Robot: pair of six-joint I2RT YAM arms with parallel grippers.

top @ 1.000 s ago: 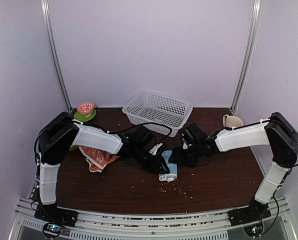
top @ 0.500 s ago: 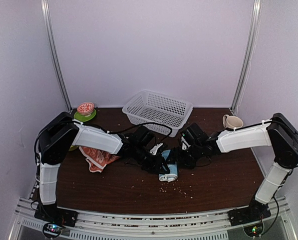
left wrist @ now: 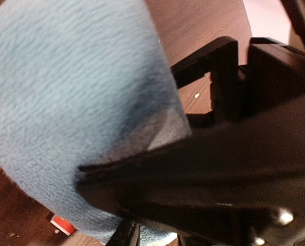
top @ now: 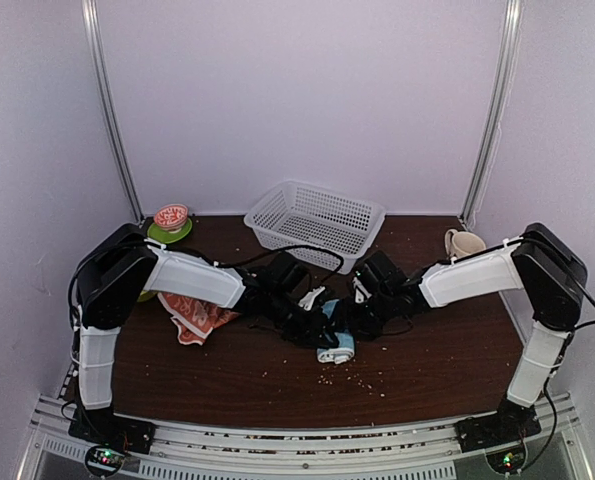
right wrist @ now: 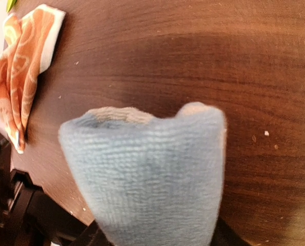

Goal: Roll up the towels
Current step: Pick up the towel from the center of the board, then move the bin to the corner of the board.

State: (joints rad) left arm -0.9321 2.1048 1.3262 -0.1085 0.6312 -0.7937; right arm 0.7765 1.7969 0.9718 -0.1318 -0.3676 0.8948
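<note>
The left gripper pinches the light blue towel, probably to hold its roll tight; whether the right gripper grasps it is unclear.

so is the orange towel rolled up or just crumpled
Crumpled, not rolled: the orange towel lies in loose, flat folds on the table.

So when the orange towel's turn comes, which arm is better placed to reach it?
Probably the left. The orange towel lies beside the left arm, on its side of the table; the right gripper sits beyond the blue towel, farther away.
</note>
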